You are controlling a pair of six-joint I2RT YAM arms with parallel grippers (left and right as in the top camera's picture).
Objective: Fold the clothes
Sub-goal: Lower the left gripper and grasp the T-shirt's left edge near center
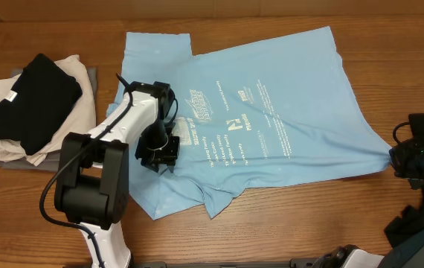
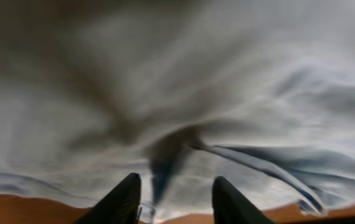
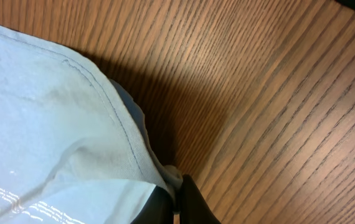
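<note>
1. Now, the sky-blue T-shirt (image 1: 286,97) lies spread on the wooden table (image 1: 390,45), lettering up. Its lower left part is bunched and turned over itself. The step in hand seems to be the flattening before a first fold.
2. The right gripper (image 3: 176,198) is closed on the hem at the shirt's right corner, near the table's right edge. It should hold this pinch firm and low, as the anchor for any pull.
3. The left gripper (image 2: 176,186) stands on the left part of the shirt, beside the print. Its fingers (image 2: 124,199) are parted and a pleat of cloth runs toward the gap, but I see nothing clamped between them.
4. For a good grip, the left one should take an edge of the bunched part, not the middle of the cloth, and one layer only.
5. Then it should pull gently away from the right arm until the wrinkles go out. A too strong pull may slip the hem out of the right jaws.
6. The pile of folded garments (image 1: 33,104), black on top, sits just left of the shirt, and the left arm should not brush it.
</note>
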